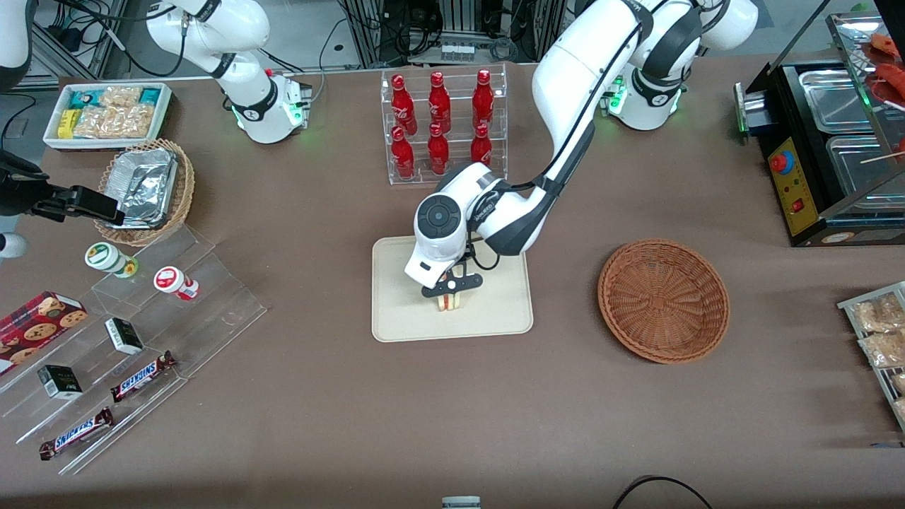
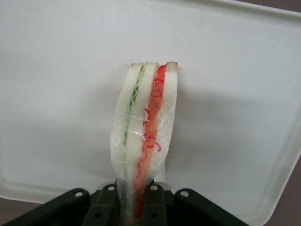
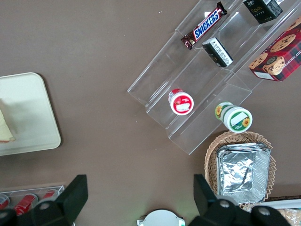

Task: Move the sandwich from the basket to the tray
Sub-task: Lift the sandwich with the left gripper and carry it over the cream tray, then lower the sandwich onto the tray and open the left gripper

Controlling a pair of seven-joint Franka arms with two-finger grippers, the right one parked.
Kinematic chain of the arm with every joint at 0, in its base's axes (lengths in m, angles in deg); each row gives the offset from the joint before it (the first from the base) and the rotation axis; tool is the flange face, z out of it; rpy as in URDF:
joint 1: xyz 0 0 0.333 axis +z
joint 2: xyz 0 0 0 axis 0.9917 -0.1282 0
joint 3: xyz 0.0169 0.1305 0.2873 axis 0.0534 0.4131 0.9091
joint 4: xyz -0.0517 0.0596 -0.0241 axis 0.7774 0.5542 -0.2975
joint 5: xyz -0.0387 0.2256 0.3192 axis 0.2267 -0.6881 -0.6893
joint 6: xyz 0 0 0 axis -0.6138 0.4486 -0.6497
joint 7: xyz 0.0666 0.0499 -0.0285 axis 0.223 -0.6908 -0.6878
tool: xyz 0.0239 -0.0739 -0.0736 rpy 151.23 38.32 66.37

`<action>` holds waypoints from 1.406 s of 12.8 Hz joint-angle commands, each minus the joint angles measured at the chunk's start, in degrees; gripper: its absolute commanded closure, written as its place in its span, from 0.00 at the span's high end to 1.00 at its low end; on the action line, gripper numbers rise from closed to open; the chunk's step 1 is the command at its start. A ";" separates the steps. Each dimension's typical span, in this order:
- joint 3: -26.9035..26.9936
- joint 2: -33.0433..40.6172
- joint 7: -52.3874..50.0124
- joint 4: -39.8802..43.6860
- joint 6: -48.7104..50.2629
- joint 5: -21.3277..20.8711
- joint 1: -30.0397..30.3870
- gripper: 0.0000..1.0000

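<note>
My left gripper [image 1: 450, 292] is over the middle of the cream tray [image 1: 403, 311], shut on the sandwich [image 1: 450, 302]. In the left wrist view the sandwich [image 2: 143, 127] is a pale bread wedge with green and red filling layers, pinched at its narrow end between the black fingers [image 2: 106, 207], with the tray [image 2: 56, 94] right under it. Whether it touches the tray I cannot tell. The reddish-brown wicker basket [image 1: 663, 300] sits empty on the table toward the working arm's end. The tray's edge also shows in the right wrist view [image 3: 28, 117] with a bit of the sandwich [image 3: 4, 129].
A clear rack of red bottles [image 1: 442, 124] stands farther from the front camera than the tray. A clear stepped shelf with snack bars and cups [image 1: 134, 332], a tan wicker basket with foil [image 1: 145, 191] and a white snack bin [image 1: 106, 113] lie toward the parked arm's end. A black food warmer [image 1: 827, 148] stands at the working arm's end.
</note>
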 commanded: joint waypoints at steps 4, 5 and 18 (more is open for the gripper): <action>0.65 -1.41 -3.59 2.25 0.57 -0.91 -0.78 0.79; 0.65 -1.50 -4.03 2.16 0.57 -0.91 -0.78 1.00; -0.31 8.07 -1.86 8.14 12.96 2.06 5.52 1.00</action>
